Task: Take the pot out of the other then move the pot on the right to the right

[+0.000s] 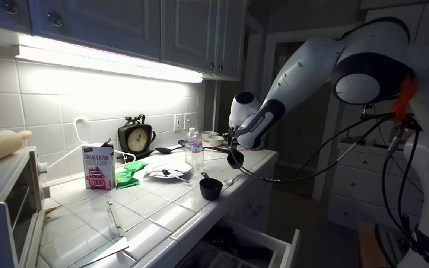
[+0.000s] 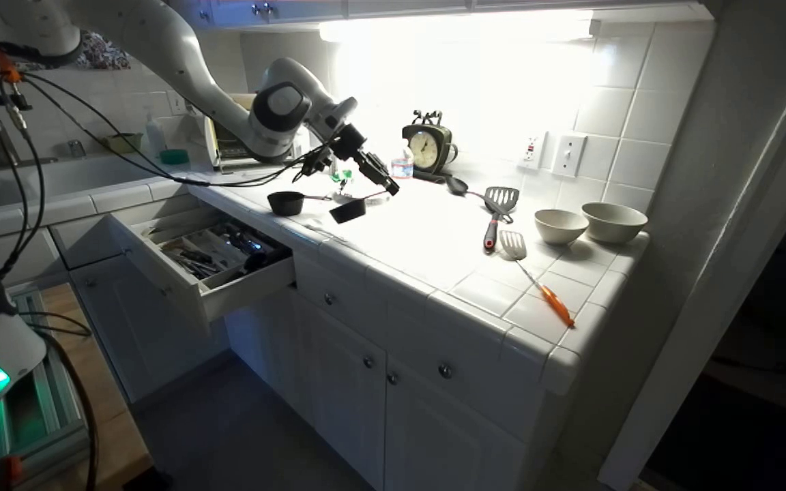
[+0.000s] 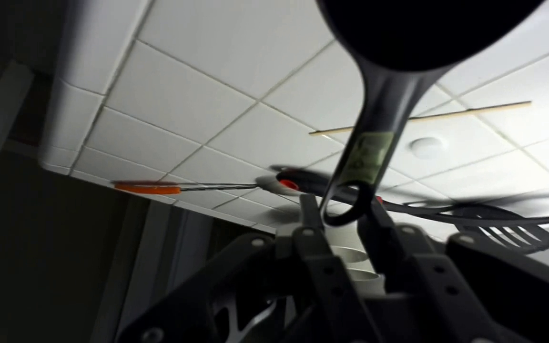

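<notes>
Hanging above the counter [image 2: 427,258], the pot [image 2: 348,212] is, we judge, light, stiff and slick; our gripper [image 3: 344,207], jaws clamped on the handle [image 3: 381,121] near its tip, would likely curb swivelling better mid-handle.

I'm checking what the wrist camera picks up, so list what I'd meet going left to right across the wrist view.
Orange spatula handle → held black pot handle → small white disc → slotted black spatula head. Things whose overlap makes their place unclear are left out.
</notes>
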